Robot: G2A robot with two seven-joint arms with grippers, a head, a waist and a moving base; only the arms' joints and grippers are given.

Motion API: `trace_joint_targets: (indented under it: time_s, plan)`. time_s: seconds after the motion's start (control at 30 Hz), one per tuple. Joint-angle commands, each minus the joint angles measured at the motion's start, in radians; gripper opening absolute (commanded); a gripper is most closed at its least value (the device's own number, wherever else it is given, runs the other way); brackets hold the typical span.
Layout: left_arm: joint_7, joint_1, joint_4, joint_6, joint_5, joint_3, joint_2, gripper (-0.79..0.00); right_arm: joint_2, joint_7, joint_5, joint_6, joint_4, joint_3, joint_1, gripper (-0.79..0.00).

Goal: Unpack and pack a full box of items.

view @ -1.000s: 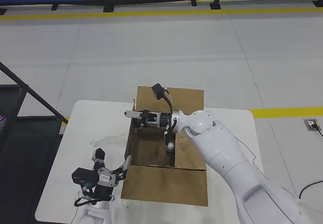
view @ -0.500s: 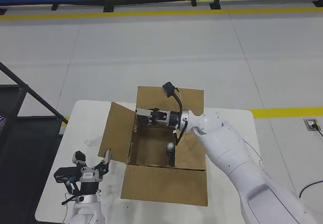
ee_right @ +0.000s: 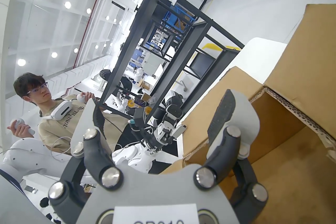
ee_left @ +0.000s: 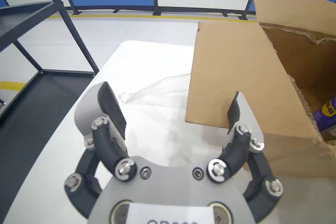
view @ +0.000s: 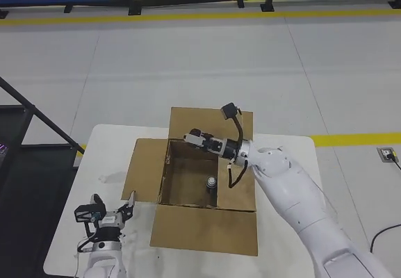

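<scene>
The cardboard box (view: pixel 186 187) stands open on the white table (view: pixel 110 149) with all flaps folded out; its left flap (view: pixel 142 170) lies nearly flat. Upright inside is a spray can (view: pixel 212 183), whose blue side (ee_left: pixel 325 112) peeks past the box wall in the left wrist view. My right gripper (view: pixel 193 136) hangs open and holds nothing above the box's far rim, with the box (ee_right: pixel 288 130) just beyond its fingers. My left gripper (view: pixel 110 212) is open near the table's front left, a little short of the left flap (ee_left: pixel 231 78), holding nothing. The left gripper (ee_right: pixel 168 128) also appears farther off in the right wrist view.
A crumpled clear plastic sheet (ee_left: pixel 157 91) lies on the table by the box's left side. A black metal rack (view: pixel 19 132) stands off the table's left edge. The near flap (view: pixel 203 229) covers the table's front middle.
The box's left flap has swung from upright down to nearly flat. My left gripper has drawn back towards the front left corner. My right gripper has moved right along the far rim.
</scene>
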Motion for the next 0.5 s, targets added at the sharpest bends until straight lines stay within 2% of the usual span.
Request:
trace_joint_targets:
  time_s: [0.0,0.23,0.3,0.47]
  plan:
    - [-0.011,-0.003,0.007,0.007,0.002,-0.003,-0.002,0.0,0.016,-0.006,-0.024,0.037,-0.08,0.027,-0.041,0.0]
    - [-0.037,-0.001,0.012,0.025,0.016,-0.01,-0.009,0.0,0.053,-0.021,-0.071,0.131,-0.259,0.098,-0.145,0.0]
    - [-0.029,0.004,0.006,0.026,0.014,-0.016,-0.01,0.0,0.058,-0.056,-0.094,0.17,-0.272,0.117,-0.159,0.0]
    - [-0.008,0.029,-0.032,0.013,-0.005,-0.036,-0.014,0.0,0.058,-0.056,-0.094,0.17,-0.272,0.117,-0.159,0.0]
